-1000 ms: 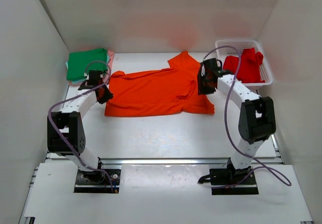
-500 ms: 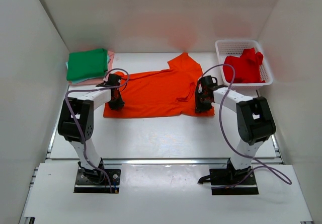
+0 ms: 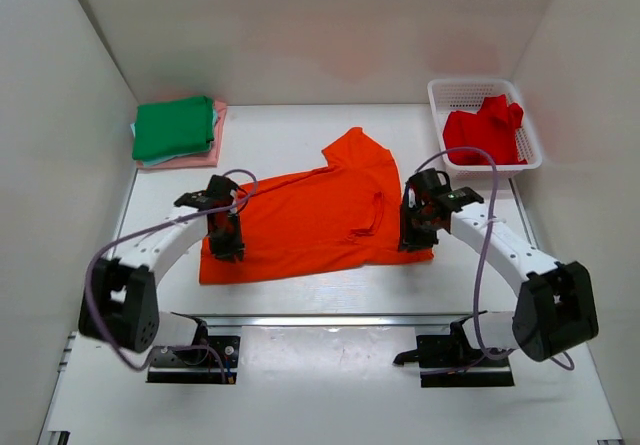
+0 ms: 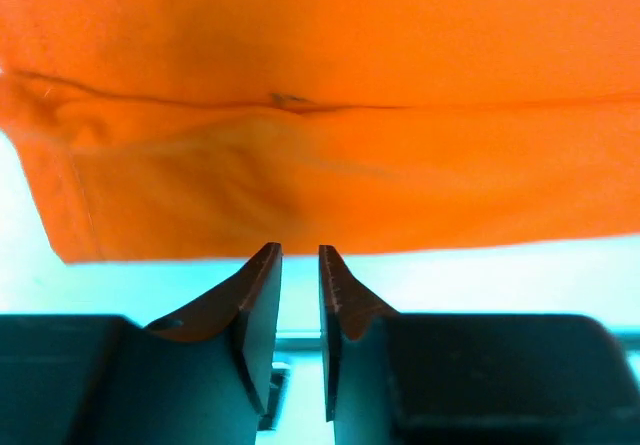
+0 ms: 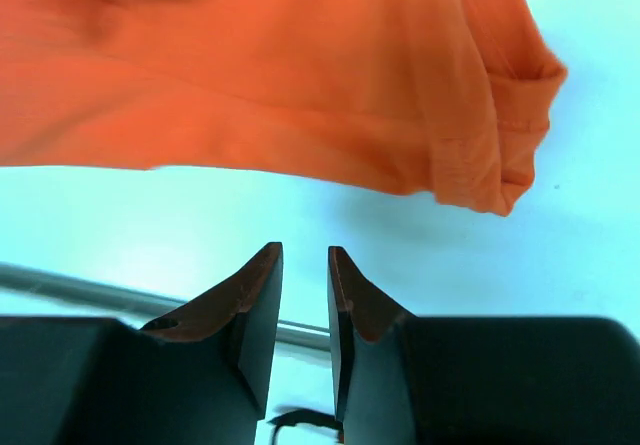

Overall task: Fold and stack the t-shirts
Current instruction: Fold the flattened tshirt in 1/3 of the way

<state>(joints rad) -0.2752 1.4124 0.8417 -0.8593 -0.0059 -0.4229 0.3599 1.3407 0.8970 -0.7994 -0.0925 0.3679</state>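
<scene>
- The left claw (image 3: 226, 237) sits at the near-left end of the orange t-shirt (image 3: 310, 215). In its wrist view the fingers (image 4: 262, 285) stand a thin slit apart with the shirt's edge right at their tips. They pinch no cloth.
- The right claw (image 3: 413, 230) is at the shirt's near-right edge. Its fingers (image 5: 258, 295) also stand a narrow slit apart, with nothing between them. A strip of bare bench (image 5: 120, 215) shows between the tips and the cloth just beyond.
- The orange t-shirt lies spread on the bench between the two claws, on a slant, with its far part reaching well past both of them. Ahead of the right claw the cloth looks blurred and throws a shadow on the bench.
- Well beyond the right claw and off to its right, the red t-shirt (image 3: 485, 135) lies heaped inside the white basket (image 3: 455, 87).
- Well beyond the left claw and off to its left, the green t-shirt (image 3: 175, 127) lies folded on top of the pink t-shirt (image 3: 195, 161).
</scene>
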